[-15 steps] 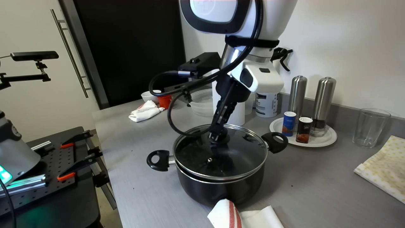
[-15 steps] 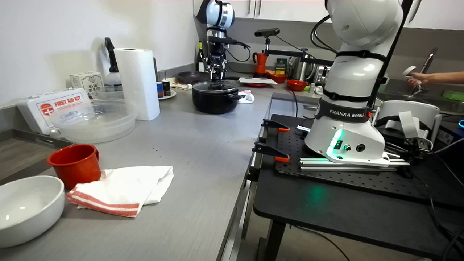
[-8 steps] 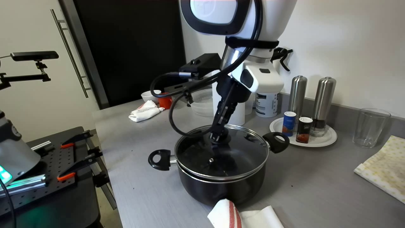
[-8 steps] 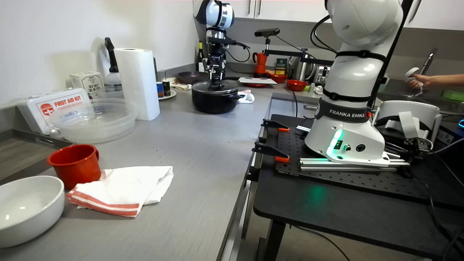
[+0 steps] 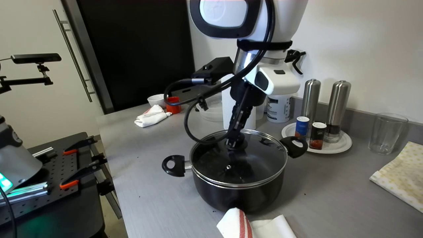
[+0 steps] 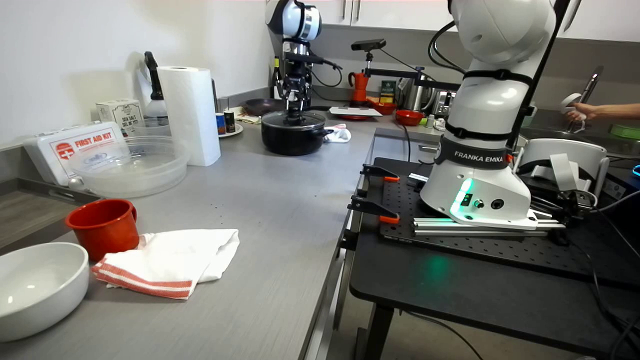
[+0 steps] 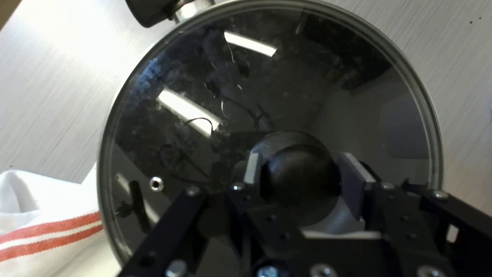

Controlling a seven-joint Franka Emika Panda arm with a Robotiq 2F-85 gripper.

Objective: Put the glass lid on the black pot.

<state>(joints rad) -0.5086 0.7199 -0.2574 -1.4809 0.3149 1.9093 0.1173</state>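
The glass lid (image 5: 254,165), with a metal rim and black knob (image 7: 303,181), lies over the black pot (image 5: 238,198) on the counter. Its rim looks level and close against the pot's rim in the exterior view. Lid (image 6: 312,120) and pot (image 6: 292,142) also show in an exterior view farther off. My gripper (image 5: 234,142) points down at the lid's centre. In the wrist view its fingers (image 7: 303,169) stand on both sides of the knob and appear to press it. The lid covers the pot's inside; one pot handle (image 7: 150,9) shows at the wrist view's top.
A red-striped cloth (image 5: 239,226) lies against the pot's front. A white plate (image 5: 343,142) with shakers and metal mills stands behind it, beside a clear glass (image 5: 386,135). A paper towel roll (image 6: 192,115) and a plastic tub (image 6: 135,170) stand along the wall.
Gripper, lid and pot have shifted together to the right in an exterior view. The gap between lid rim and pot rim has narrowed. The gripper stays at the knob.
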